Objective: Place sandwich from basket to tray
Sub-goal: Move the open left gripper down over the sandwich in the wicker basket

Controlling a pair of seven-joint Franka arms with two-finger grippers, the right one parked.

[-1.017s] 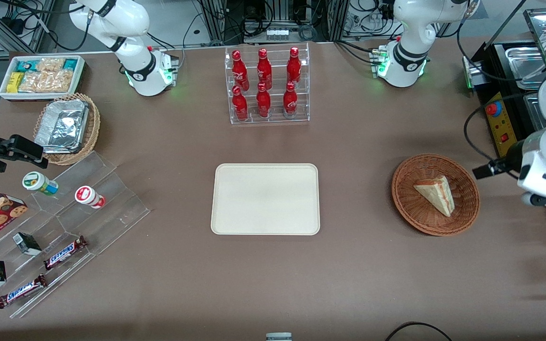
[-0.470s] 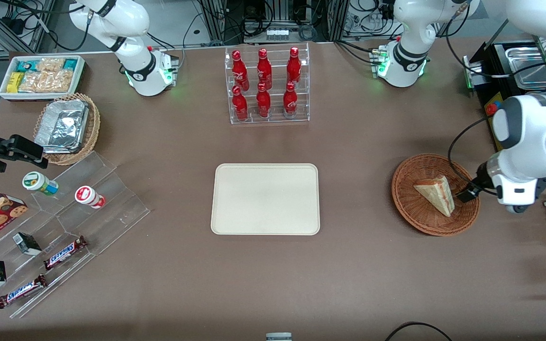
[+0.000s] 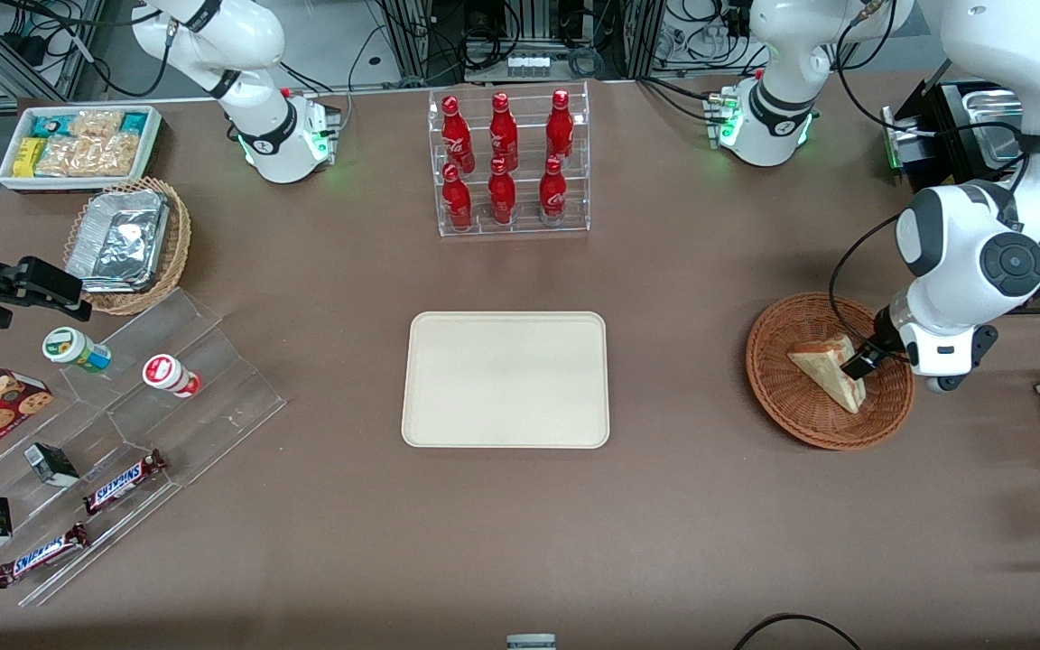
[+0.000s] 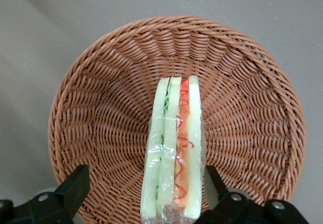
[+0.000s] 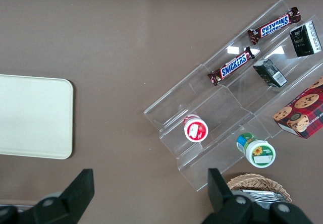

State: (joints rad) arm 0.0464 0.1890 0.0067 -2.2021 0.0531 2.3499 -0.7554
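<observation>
Claw [image 4: 144, 193] moved in over basket [image 3: 777, 397] since earlier frame, fingers spread, sandwich [image 4: 174, 148] between them, tray [image 3: 506, 380] well apart.

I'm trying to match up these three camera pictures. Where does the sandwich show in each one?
Front view: the sandwich lies in the basket, toward the working arm's end of the table, with the gripper at its edge.
Left wrist view: sandwich on edge between the open fingers.
Right wrist view: not in it.
Shared landmark: the basket.
</observation>
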